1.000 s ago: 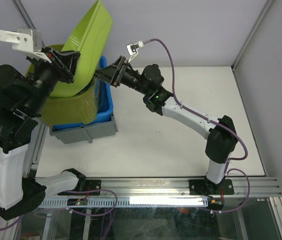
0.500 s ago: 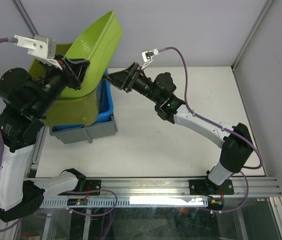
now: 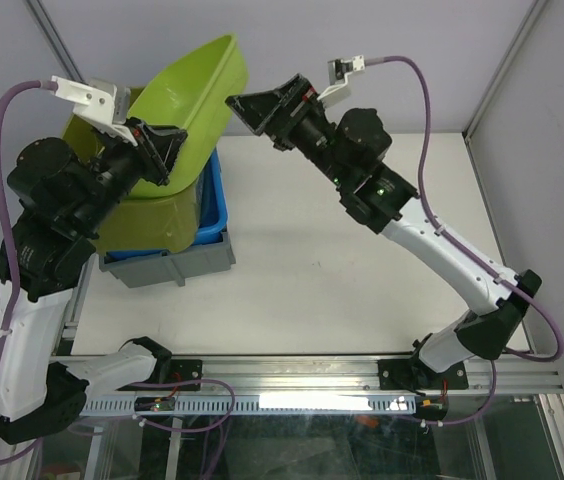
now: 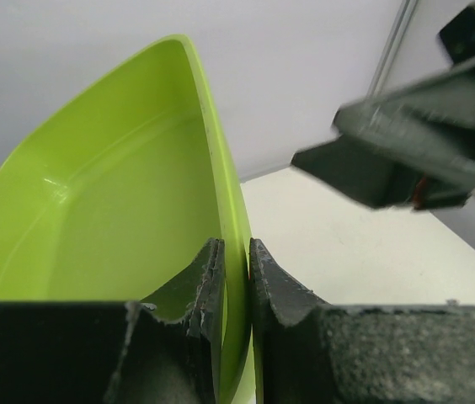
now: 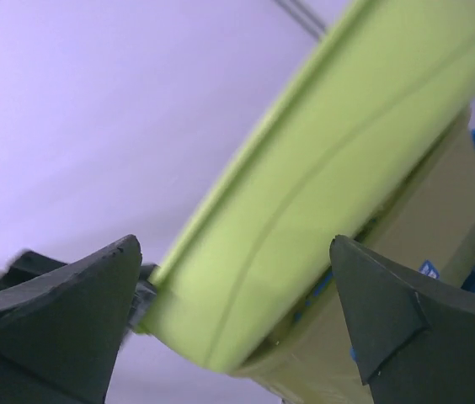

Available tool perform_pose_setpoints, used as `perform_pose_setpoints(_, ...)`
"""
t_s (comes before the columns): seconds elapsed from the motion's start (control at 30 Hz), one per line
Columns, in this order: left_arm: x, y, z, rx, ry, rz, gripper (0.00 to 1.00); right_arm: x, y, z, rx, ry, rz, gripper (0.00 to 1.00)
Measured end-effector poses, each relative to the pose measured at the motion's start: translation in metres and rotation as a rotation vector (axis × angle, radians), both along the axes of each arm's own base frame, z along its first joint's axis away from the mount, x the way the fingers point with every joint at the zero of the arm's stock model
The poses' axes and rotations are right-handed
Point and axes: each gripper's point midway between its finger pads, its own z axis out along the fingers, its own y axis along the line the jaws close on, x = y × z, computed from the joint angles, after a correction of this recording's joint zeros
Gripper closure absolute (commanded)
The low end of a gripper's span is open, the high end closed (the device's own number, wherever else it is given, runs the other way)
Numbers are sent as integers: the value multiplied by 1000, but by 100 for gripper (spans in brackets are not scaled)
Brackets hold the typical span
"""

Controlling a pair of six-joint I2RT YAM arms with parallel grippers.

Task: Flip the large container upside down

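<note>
The large lime-green container (image 3: pixel 190 92) is tilted up on edge above the stacked bins at the back left, its open side facing up and left. My left gripper (image 3: pixel 165 153) is shut on its rim, one finger inside and one outside, as the left wrist view (image 4: pixel 236 252) shows on the container (image 4: pixel 111 185). My right gripper (image 3: pixel 250 103) is open beside the container's upper right end and does not touch it. In the right wrist view the container's outer wall (image 5: pixel 330 160) lies beyond the spread jaws of the gripper (image 5: pixel 236 278).
A darker olive-green container (image 3: pixel 147 222) sits below the lifted one, inside a blue bin (image 3: pixel 214 205) nested in a grey bin (image 3: pixel 177 266). The white table top (image 3: pixel 362 260) extends to the right. Enclosure frame posts (image 3: pixel 507 60) stand at the back right.
My right gripper has risen and moved right, from the container's lower side to beside its upper end. The container, held by my left gripper, has shifted right and leans lower.
</note>
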Motion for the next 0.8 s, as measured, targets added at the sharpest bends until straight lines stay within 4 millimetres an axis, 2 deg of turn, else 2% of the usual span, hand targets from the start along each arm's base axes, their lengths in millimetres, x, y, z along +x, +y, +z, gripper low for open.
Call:
perform_pose_setpoints(0.07,2,-1,-6,17,7,1,100,3,-9,17,-12,4,-48,3)
perform_pose_setpoints(0.13,5,-2,-11,33,14,1,100,3,-17,34,-15,-8,-79,10)
perform_pose_setpoints(0.2,6,-2,-17,50,23,2,100,2,-20,43,-21,-23,-88,22)
perform_pose_setpoints(0.3,7,-2,-23,63,39,1,100,5,-15,43,-41,-25,-87,41)
perform_pose_setpoints(0.37,6,-2,-24,69,39,0,100,12,-6,34,-70,-4,-82,50)
perform_pose_setpoints(0.53,5,-2,-24,77,33,-2,100,30,23,1,-149,65,-49,49)
perform_pose_setpoints(0.67,6,-1,-25,86,30,1,100,38,38,-24,-200,117,-23,47)
perform_pose_setpoints(0.8,5,0,-29,101,31,2,100,38,43,-33,-216,134,-5,46)
